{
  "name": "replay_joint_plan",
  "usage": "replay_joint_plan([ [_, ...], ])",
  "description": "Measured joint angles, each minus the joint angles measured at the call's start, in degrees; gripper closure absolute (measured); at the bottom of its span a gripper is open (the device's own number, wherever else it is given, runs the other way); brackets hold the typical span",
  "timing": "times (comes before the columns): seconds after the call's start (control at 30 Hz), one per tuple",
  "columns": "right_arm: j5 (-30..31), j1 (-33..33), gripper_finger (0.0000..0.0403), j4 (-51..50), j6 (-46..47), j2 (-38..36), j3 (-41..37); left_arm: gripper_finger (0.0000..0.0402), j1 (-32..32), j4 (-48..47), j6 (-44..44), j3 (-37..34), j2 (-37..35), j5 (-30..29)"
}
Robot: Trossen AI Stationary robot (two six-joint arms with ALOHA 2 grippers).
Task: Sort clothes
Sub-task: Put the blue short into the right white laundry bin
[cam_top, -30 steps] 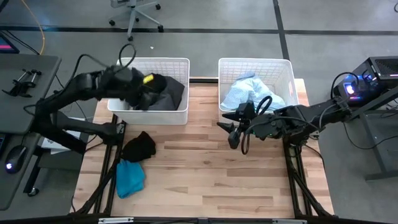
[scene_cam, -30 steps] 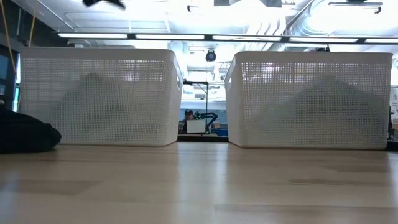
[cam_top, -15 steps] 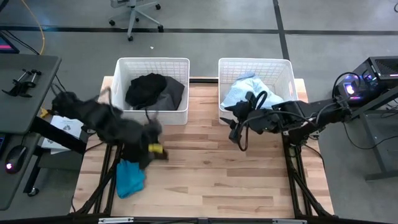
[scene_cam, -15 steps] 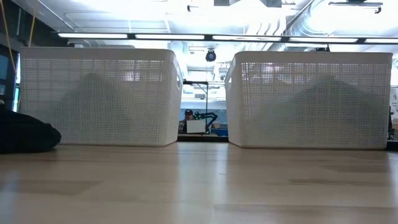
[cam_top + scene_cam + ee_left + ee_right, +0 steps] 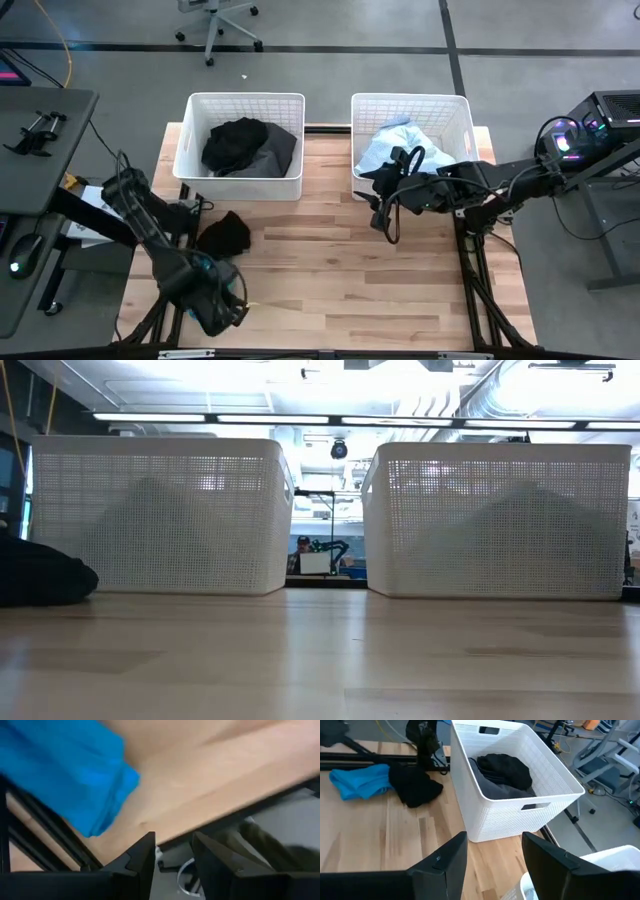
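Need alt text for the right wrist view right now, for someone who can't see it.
A white slatted basket holding black and grey clothes stands on the wooden table. Beside it lie a black garment and a turquoise blue garment. The right gripper is open, empty.

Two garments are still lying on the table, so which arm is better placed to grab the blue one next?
Left. The left gripper hovers at the table's front-left, jaws open, right by the turquoise garment. The right gripper waits near the right basket, across the table.
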Motion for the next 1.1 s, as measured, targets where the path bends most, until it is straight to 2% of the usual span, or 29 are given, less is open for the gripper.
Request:
replay_joint_plan([
  [0.13, -1.9, 0.0, 0.0227, 0.5, -0.5, 0.0, 0.0, 0.0246, -0.6, -0.2, -5.7, -5.3, 1.2, 2.3],
  [0.3, -6.4, 0.0, 0.0227, 0.4, 0.3, -0.2, 0.0, 0.0191, -0.3, 2.2, -8.8, -13.8, 1.0, 2.4],
  [0.4, -7.8, 0.0, 0.0227, 0.4, 1.5, -0.2, 0.0, 0.0165, 0.2, 7.3, -8.1, -19.9, 0.8, 4.1],
  [0.53, -8.4, 0.1, 0.0227, 0.5, 4.3, -0.2, 0.0, 0.0159, 1.1, 20.1, -4.9, -28.9, 0.8, 6.3],
  [0.63, -10.4, 0.1, 0.0227, 1.9, 7.7, -0.2, 0.0, 0.0182, 2.3, 27.9, -2.1, -33.6, 0.5, 7.4],
  [0.77, -18.9, 0.1, 0.0227, 5.3, 9.7, -0.2, 0.0, 0.0265, 5.4, 29.9, 5.7, -33.6, 0.6, 7.8],
  [0.83, -25.4, 0.2, 0.0227, 7.1, 8.9, -0.2, 0.0, 0.0324, 7.4, 30.4, 11.5, -31.9, 0.8, 4.8],
  [0.9, -30.6, 0.2, 0.0227, 9.3, 8.0, 0.0, 0.0, 0.0374, 9.3, 30.7, 17.1, -28.9, 0.7, -1.2],
  [1.0, -31.9, 0.2, 0.0227, 11.5, 7.0, 0.6, 0.0, 0.0375, 12.2, 31.3, 25.2, -23.1, -1.2, -10.4],
  [1.1, -31.7, 0.1, 0.0227, 11.7, 6.2, 1.5, 0.0, 0.0366, 15.3, 31.3, 35.3, -16.3, -2.9, -16.1],
])
